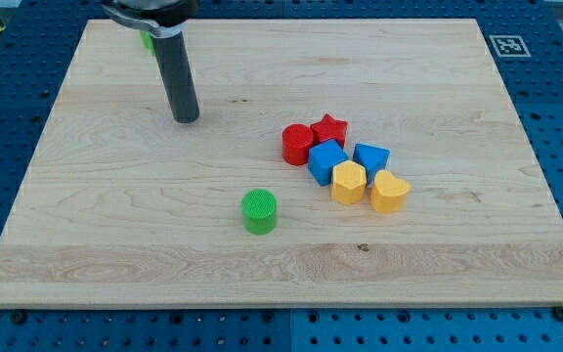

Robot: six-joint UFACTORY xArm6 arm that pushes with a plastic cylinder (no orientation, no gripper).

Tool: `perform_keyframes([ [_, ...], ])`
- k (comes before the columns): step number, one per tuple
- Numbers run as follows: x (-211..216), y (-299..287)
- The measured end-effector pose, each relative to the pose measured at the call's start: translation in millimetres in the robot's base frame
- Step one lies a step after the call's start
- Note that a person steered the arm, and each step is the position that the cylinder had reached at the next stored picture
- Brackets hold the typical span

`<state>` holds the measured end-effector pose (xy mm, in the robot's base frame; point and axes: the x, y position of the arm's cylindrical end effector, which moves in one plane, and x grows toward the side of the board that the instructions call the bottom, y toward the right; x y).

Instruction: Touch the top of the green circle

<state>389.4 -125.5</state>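
The green circle block (259, 211) stands alone on the wooden board (115, 235), a little left of the view's middle and toward the bottom. My tip (186, 119) rests on the board up and to the left of it, well apart from it and touching no block. The dark rod rises from there to the view's top edge. A second green block (149, 42) peeks out beside the rod near the board's top left; most of it is hidden and its shape cannot be made out.
A tight cluster lies right of the green circle: a red cylinder (297, 144), a red star (329, 129), a blue cube (326, 161), a blue block (370, 157), a yellow hexagon (349, 183) and a yellow heart (390, 193). A marker tag (507, 45) sits at the top right.
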Motion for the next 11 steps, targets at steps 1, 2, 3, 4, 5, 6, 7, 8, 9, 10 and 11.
perform_keyframes([
  [1, 17, 0],
  [2, 34, 12],
  [3, 51, 42],
  [4, 73, 53],
  [5, 88, 58],
  [6, 88, 58],
  [7, 105, 58],
  [8, 107, 58],
  [9, 125, 60],
  [10, 129, 67],
  [11, 119, 73],
])
